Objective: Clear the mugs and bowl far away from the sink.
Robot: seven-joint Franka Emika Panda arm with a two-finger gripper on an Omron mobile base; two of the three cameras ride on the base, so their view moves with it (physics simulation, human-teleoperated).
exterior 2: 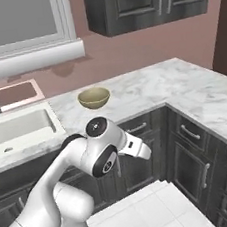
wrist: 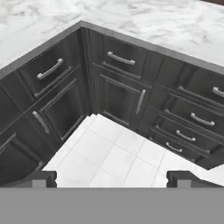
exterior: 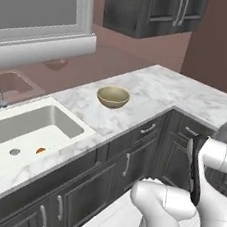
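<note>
Tan-yellow bowl (exterior: 113, 97) sits upright on marble counter (exterior: 158, 91); tool (wrist: 112, 178) spread wide, empty.

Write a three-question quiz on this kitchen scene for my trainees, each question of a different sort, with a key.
1. True or false: the bowl lies inside the sink.
2. Which colour is the small thing on the sink floor near the drain? A) orange B) blue C) green
3. Fill in: in the hand view the gripper looks down at dark cabinets and a white tiled floor, its jaws standing ____.

Key: 1 false, it sits on the marble counter beside the sink; 2 A; 3 open.
</note>
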